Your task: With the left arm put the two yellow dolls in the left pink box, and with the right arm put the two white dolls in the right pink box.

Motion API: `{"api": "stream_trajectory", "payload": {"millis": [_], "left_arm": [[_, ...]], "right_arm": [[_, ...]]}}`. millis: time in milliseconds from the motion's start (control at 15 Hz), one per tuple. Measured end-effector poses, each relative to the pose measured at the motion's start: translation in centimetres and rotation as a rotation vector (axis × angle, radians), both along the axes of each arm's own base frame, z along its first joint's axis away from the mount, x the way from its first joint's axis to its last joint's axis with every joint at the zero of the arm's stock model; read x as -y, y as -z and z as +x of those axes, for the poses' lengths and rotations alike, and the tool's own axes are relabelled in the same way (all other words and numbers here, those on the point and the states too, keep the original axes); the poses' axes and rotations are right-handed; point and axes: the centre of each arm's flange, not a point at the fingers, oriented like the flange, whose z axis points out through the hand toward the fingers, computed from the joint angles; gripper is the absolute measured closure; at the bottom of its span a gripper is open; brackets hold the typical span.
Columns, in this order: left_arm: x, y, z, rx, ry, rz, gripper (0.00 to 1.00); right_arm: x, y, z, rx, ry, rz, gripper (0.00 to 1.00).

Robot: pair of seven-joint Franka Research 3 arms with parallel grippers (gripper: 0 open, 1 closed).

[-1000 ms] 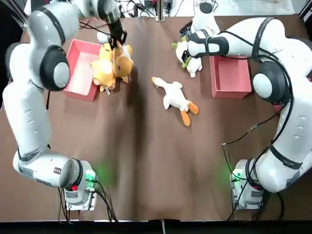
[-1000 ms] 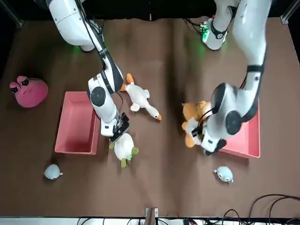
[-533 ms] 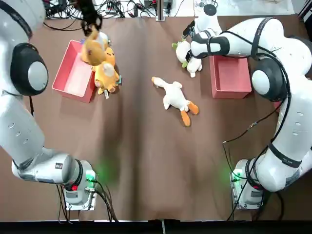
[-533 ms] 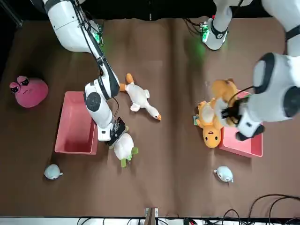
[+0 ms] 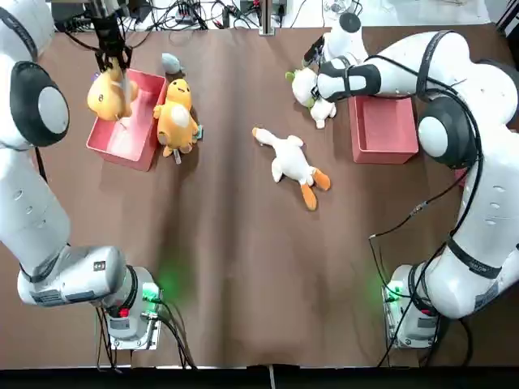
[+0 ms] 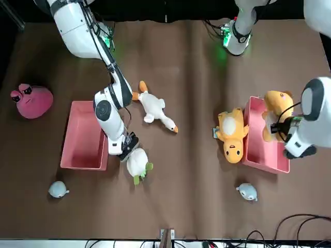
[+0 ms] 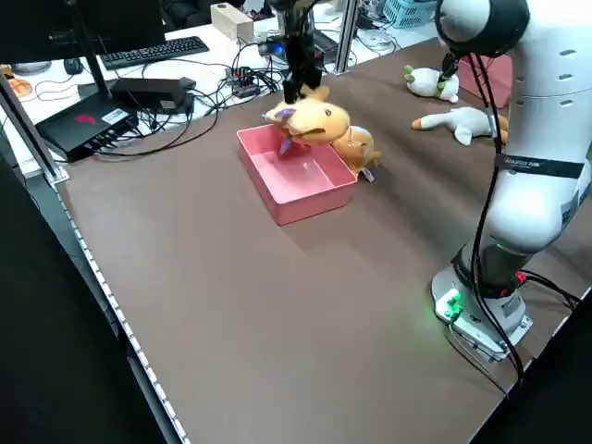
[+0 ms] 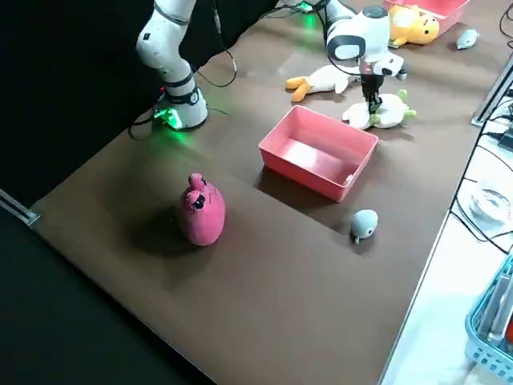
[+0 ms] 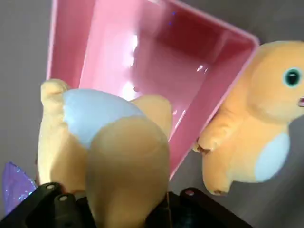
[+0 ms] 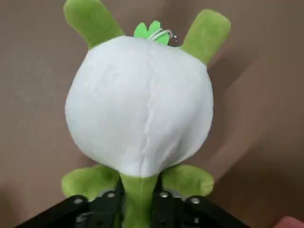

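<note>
1. Left gripper (image 5: 113, 61): jaws clamped on the browner yellow doll (image 5: 108, 97), above the left pink box (image 5: 122, 143). Plush appeared light, soft; trunk hold judged sound.
2. Right gripper (image 10: 138, 190): jaws clamped on the plump white doll's (image 10: 142, 104) narrow green part, left of the right pink box (image 5: 383, 130).
3. Second yellow doll (image 5: 176, 126) lay right of its box; tag (image 5: 178, 157) unreadable.
4. Goose (image 5: 290, 158) lay nearer; mid-body grasp advised.

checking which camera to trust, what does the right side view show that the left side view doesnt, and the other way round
Only the right side view shows the round pink plush. Only the left side view shows the left gripper, holding a yellow doll. Both show the goose and the green-banded white plush.
</note>
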Motion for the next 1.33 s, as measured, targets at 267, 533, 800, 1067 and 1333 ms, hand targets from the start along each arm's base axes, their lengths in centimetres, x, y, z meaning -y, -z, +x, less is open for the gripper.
{"api": "stream_trajectory", "payload": {"millis": [267, 533, 800, 1067, 1333], "left_arm": [[-0.7, 6.8, 0.8, -0.059, -0.022, 0.011, 0.99], [-3.7, 11.6, 1.0, -0.086, -0.059, 0.001, 0.81], [-3.1, 12.0, 1.1, -0.09, -0.078, 0.013, 0.44], [-2.2, 9.4, 2.0, -0.04, -0.065, 0.013, 0.15], [1.4, 2.1, 2.2, 0.068, -0.004, 0.002, 0.08]], "right_arm": [[1.9, -5.5, 0.3, -0.045, 0.024, -0.022, 0.87], [7.7, -16.0, -2.9, -0.108, 0.016, -0.059, 0.88], [19.5, -14.9, -6.1, -0.157, -0.166, -0.096, 0.88], [25.3, -10.5, -9.0, -0.188, -0.326, -0.103, 0.88], [26.5, -7.8, -10.7, -0.161, -0.409, -0.111, 0.88]]}}
